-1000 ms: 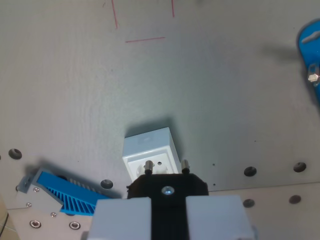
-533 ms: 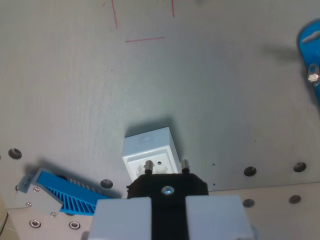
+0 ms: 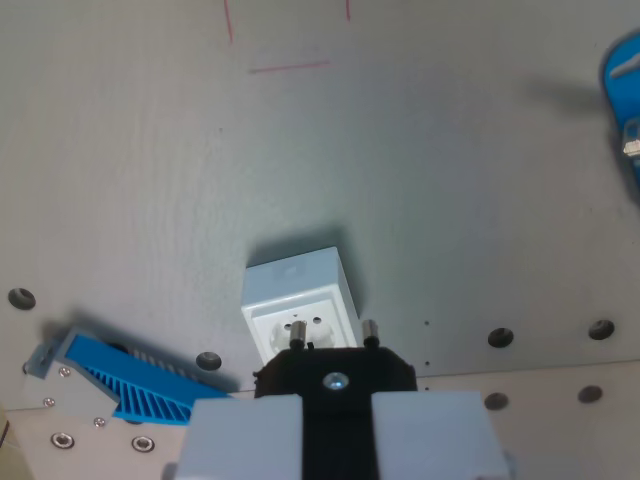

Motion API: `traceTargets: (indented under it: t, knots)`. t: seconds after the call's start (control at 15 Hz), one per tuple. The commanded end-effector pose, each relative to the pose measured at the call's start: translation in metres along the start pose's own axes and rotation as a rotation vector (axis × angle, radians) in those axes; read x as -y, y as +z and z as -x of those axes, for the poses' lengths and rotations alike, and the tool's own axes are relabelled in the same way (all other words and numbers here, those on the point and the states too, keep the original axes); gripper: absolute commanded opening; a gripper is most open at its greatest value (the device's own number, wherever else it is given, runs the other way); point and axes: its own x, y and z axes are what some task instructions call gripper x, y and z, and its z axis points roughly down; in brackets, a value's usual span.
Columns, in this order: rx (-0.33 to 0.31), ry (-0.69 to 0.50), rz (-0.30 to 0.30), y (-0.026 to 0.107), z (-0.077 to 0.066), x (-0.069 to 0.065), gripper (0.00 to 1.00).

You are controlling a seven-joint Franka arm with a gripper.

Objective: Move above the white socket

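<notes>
The white socket (image 3: pixel 298 298) stands on the grey table, low in the wrist view and a little left of centre, with its round face turned up. My gripper (image 3: pixel 337 432) is shut on a black plug (image 3: pixel 335 373) at the bottom edge. The plug's two metal pins (image 3: pixel 368 330) point forward. The left pin overlaps the socket's face and the right pin lies just off the socket's right edge. How high the plug is above the socket cannot be told.
A blue ribbed part on a grey bracket (image 3: pixel 125 378) lies at the wrist view's lower left, close to the socket. A blue object (image 3: pixel 625 80) is at the right edge. Red lines (image 3: pixel 290 68) mark the table at the top. Bolt holes (image 3: pixel 500 337) run along the lower part.
The whole scene has shifted a little toward the wrist view's left and top, so the camera has moved slightly. The plug stays held the same way.
</notes>
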Motion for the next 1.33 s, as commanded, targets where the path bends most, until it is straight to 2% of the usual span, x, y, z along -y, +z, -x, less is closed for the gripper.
traceTargets:
  t: [0.07,0.6,1.33]
  knots:
    - [-0.058,-0.051,-0.008,0.009,0.007,0.000,0.00]
    - [-0.097,-0.107,-0.011,0.035,0.026,0.003,0.00]
    - [-0.117,-0.192,-0.005,0.075,0.063,0.006,0.00]
